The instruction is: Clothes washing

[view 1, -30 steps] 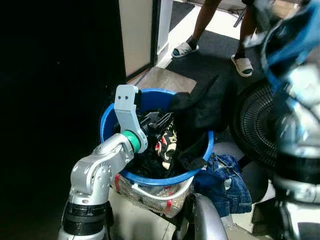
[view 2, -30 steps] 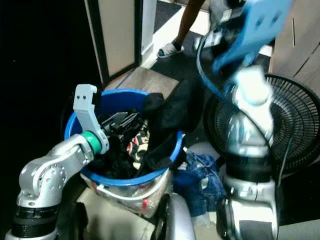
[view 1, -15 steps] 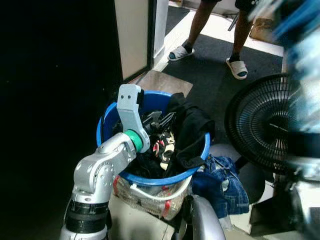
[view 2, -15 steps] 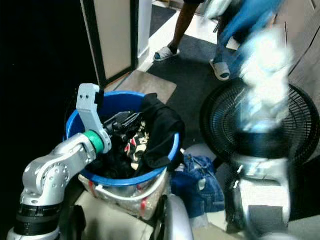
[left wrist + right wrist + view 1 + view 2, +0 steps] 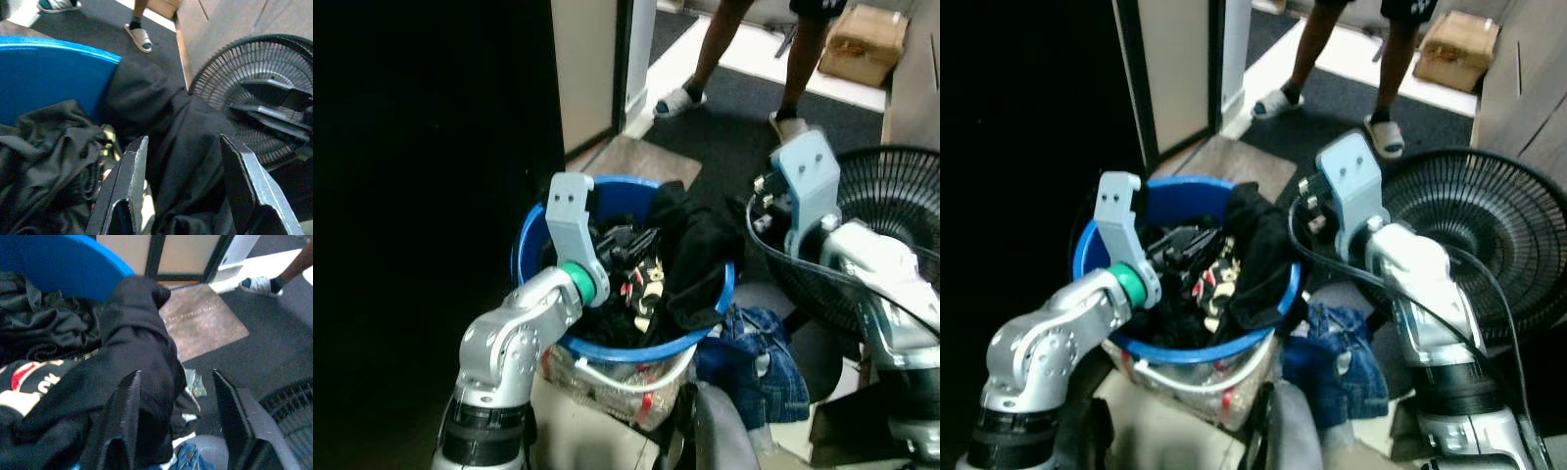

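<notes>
Clothing is filling the blue basket (image 5: 530,257), a black garment (image 5: 700,257) draping lengthwise over its rim. The released right end effector (image 5: 176,426) is hovering nearer it; the released left end effector (image 5: 183,188) is pointing across the pile.

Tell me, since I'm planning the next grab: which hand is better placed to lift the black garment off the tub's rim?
Probably the right hand: it is open beside the black garment draped over the blue tub rim. The left hand is inside the tub.

Partly legible text on floor mat: "THE … PLACE". Red-white print on garment (image 5: 29,382) in blue tub (image 5: 720,294): unreadable.
</notes>
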Tool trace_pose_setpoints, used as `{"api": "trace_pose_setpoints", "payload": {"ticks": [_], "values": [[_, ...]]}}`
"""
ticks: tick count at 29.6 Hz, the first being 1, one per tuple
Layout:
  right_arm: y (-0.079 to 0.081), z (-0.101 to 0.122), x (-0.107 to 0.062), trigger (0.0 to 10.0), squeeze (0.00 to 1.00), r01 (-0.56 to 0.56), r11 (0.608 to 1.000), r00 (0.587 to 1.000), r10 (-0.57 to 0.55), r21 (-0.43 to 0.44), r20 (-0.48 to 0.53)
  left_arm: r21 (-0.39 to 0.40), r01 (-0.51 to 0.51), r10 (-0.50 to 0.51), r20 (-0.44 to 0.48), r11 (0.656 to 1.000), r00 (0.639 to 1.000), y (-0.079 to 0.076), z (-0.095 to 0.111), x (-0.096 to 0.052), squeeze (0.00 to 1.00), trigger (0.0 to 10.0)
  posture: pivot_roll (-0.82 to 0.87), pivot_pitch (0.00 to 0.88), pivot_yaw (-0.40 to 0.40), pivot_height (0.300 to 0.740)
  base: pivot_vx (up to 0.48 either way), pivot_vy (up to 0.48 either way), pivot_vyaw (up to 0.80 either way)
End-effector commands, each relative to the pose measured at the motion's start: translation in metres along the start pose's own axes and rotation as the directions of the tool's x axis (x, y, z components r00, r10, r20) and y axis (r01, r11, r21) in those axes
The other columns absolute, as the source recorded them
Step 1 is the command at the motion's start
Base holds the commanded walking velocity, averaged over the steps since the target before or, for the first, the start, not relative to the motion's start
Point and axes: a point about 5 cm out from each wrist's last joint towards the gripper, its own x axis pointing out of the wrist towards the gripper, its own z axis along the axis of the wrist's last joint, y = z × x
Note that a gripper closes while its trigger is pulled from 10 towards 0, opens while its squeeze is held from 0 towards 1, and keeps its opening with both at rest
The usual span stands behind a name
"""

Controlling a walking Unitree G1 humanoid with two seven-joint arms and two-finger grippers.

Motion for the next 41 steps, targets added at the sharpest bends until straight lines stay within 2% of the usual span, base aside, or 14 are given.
{"api": "trace_pose_setpoints", "payload": {"ticks": [1,5,7,12,15,18,19,20,28,31,33,34,36,41], "values": [[0.001,-0.003,-0.003,10.0,1.00,-0.017,1.000,1.000,0.017,-0.001,-0.018,-0.012,0.007,-0.008,-0.028,1.000,1.000,-0.001,-0.007,0.000,0.00,10.0,0.02,0.249,0.006,0.561,0.000,0.000,0.00],[0.001,-0.011,-0.002,10.0,1.00,-0.019,1.000,0.999,0.019,0.012,-0.039,-0.012,0.011,-0.011,-0.031,1.000,0.999,-0.002,-0.008,0.000,0.00,10.0,0.02,0.254,0.010,0.561,0.000,0.000,0.00],[0.010,-0.022,0.004,10.0,1.00,-0.055,0.997,0.997,0.057,0.051,-0.043,-0.013,0.013,-0.014,-0.038,1.000,0.999,-0.002,-0.009,0.001,0.00,10.0,0.03,0.260,0.014,0.561,0.000,0.000,0.00],[0.020,-0.013,0.009,10.0,1.00,-0.130,0.990,0.991,0.128,0.062,0.027,-0.011,0.008,-0.009,-0.033,1.000,0.999,-0.001,-0.006,0.000,0.00,10.0,0.04,0.262,0.013,0.561,0.000,0.000,0.00],[0.022,-0.011,0.010,10.0,1.00,-0.147,0.987,0.989,0.145,0.071,0.033,-0.010,0.006,-0.006,-0.031,1.000,0.999,-0.001,-0.005,-0.001,0.00,10.0,0.04,0.262,0.013,0.561,0.000,0.000,0.00],[0.030,-0.012,0.014,10.0,1.00,-0.204,0.977,0.979,0.203,0.066,0.009,-0.008,0.001,-0.001,-0.025,1.000,1.000,0.000,-0.003,-0.003,0.00,10.0,0.04,0.256,0.011,0.561,0.000,0.000,0.00],[0.033,-0.012,0.015,10.0,0.95,-0.213,0.976,0.977,0.213,0.053,0.004,-0.011,-0.002,0.001,-0.018,1.000,1.000,0.000,0.000,-0.003,0.00,10.0,0.05,0.255,0.010,0.561,0.000,0.000,0.00],[0.034,-0.012,0.015,10.0,0.00,-0.211,0.977,0.977,0.212,0.042,-0.001,-0.014,-0.004,0.004,-0.010,1.000,1.000,0.001,0.002,-0.004,0.00,10.0,0.05,0.255,0.010,0.561,0.000,0.000,0.00],[0.034,-0.015,0.017,10.0,0.00,-0.191,0.981,0.981,0.192,0.033,-0.009,0.012,-0.016,0.015,0.004,1.000,1.000,0.005,0.009,-0.007,0.00,10.0,0.05,0.252,0.010,0.561,0.000,0.000,0.00],[0.033,-0.017,0.016,10.0,0.00,-0.188,0.982,0.982,0.188,0.032,-0.009,0.072,-0.030,0.025,0.078,0.997,0.997,0.012,0.040,-0.014,0.00,10.0,0.05,0.247,0.012,0.561,0.000,0.000,0.00],[0.033,-0.017,0.016,10.0,0.00,-0.188,0.982,0.982,0.188,0.032,-0.009,0.072,-0.030,0.025,0.078,0.997,0.997,0.012,0.040,-0.014,0.00,10.0,0.05,0.247,0.012,0.561,0.000,0.000,0.00],[0.034,-0.018,0.016,10.0,0.00,-0.190,0.981,0.982,0.190,0.033,-0.009,0.094,-0.020,0.011,0.101,0.995,0.995,0.013,0.053,-0.015,0.00,10.0,0.05,0.245,0.012,0.561,0.000,0.000,0.00],[0.037,-0.019,0.015,10.0,0.00,-0.205,0.978,0.979,0.205,0.035,-0.010,0.117,0.000,-0.014,0.115,0.993,0.993,0.011,0.064,-0.017,0.00,10.0,0.06,0.238,0.013,0.561,0.000,0.000,0.00],[0.041,-0.021,0.014,10.0,0.00,-0.215,0.976,0.976,0.216,0.040,-0.015,0.115,0.014,-0.026,0.104,0.993,0.994,0.008,0.059,-0.016,0.00,10.0,0.05,0.233,0.013,0.561,0.000,0.000,0.00]]}}
